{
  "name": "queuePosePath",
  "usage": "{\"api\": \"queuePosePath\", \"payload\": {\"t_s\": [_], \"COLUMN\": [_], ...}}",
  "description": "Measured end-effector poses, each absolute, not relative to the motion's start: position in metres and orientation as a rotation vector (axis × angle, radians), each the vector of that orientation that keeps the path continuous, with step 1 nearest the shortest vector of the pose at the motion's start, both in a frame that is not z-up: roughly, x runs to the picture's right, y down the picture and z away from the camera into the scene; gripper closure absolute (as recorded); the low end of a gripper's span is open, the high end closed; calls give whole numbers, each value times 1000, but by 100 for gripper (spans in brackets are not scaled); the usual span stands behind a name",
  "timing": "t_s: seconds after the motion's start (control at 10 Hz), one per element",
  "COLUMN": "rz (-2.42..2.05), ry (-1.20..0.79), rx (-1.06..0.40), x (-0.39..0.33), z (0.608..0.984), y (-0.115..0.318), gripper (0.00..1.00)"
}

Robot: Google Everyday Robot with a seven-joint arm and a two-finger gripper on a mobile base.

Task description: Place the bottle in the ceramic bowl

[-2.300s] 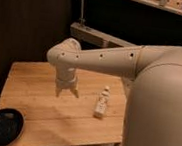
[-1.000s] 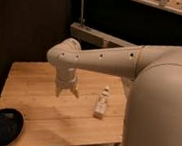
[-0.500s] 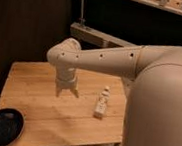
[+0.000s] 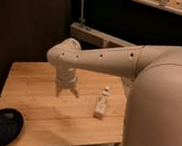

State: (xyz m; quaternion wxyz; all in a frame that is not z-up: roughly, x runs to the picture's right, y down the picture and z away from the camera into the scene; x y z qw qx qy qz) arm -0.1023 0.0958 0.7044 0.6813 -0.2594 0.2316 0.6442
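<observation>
The small cream-white bottle (image 4: 102, 102) stands upright on the wooden table (image 4: 32, 87), right of centre. The black ceramic bowl (image 4: 1, 126) sits at the table's front left corner. My gripper (image 4: 67, 92) hangs fingers-down over the middle of the table, left of the bottle and apart from it. Its two fingers are spread and hold nothing. The bowl lies well to the front left of the gripper.
My large white arm (image 4: 152, 90) fills the right side of the view and hides the table's right end. A dark wall and a metal shelf frame (image 4: 97, 35) stand behind the table.
</observation>
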Motion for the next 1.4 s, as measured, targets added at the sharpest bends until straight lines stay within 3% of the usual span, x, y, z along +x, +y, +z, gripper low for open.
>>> {"api": "queuePosePath", "payload": {"t_s": [0.5,0.8,1.4], "rz": [1446,1436,1444], "ry": [515,456,331], "rx": [-576,-555,-536], "x": [-101,-83,-13], "z": [702,703,781], "y": [94,66,2], "gripper": [35,35,35]}}
